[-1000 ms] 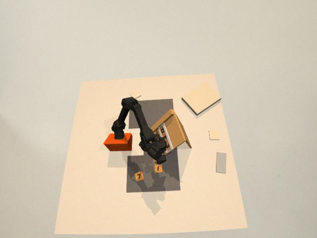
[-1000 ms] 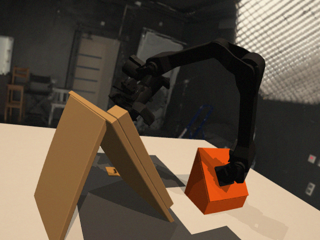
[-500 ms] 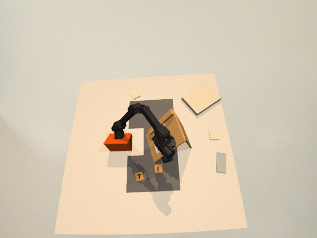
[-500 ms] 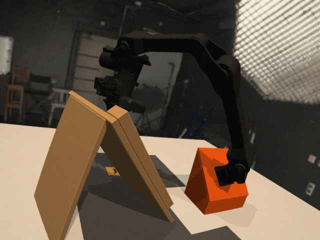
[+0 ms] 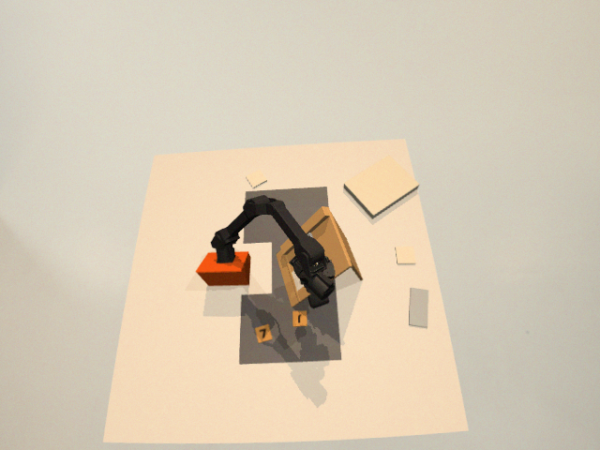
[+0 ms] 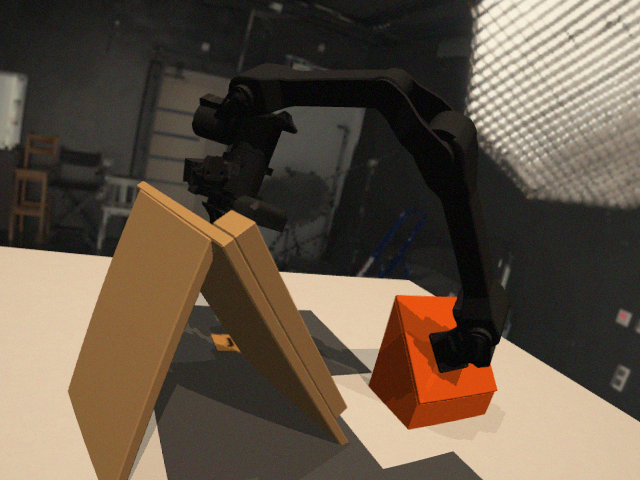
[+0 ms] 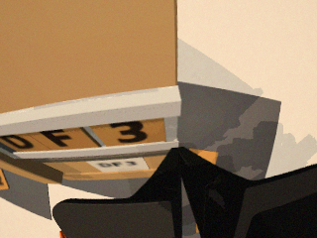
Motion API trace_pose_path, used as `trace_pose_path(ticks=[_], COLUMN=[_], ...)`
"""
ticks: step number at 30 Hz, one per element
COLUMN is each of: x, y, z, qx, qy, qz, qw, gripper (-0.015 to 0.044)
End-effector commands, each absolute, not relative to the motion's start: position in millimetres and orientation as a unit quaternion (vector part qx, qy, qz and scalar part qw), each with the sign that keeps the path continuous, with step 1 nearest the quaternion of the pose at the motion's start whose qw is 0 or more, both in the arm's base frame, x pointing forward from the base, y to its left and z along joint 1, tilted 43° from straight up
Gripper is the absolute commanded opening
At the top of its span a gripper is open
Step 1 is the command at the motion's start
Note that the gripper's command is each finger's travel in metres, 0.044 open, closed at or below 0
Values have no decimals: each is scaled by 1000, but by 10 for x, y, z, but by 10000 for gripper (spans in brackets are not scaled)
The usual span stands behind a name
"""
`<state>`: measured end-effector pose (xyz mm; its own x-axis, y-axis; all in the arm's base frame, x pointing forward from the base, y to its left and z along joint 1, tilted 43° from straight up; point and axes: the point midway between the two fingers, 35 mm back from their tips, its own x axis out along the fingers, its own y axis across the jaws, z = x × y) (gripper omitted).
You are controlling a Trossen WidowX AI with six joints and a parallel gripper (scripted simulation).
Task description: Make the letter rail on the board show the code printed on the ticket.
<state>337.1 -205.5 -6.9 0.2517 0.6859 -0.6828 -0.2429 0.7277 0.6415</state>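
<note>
Wrist view: orange square tiles D, F and 3 sit in the pale grey letter rail on the tan A-frame board. Order matches the white paper ticket at 6 o'clock. Gap between F and 3, so 3 isn't home. Black gripper is narrow, nothing in it, tips at 4 o'clock of 3, by the rail end; probably closed as a blunt pusher. Next: push toward 9 o'clock, stay in line, or it skews the tile.
</note>
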Motion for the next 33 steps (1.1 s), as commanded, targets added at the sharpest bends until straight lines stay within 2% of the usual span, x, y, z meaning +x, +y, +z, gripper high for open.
trace_pose_path(ticks=[1,33], x=[3394,3527], y=[-2054,-1975], z=[-72,-118], qx=[210,210], qy=[529,529], qz=[303,303], qw=[764,764], gripper=[0,0])
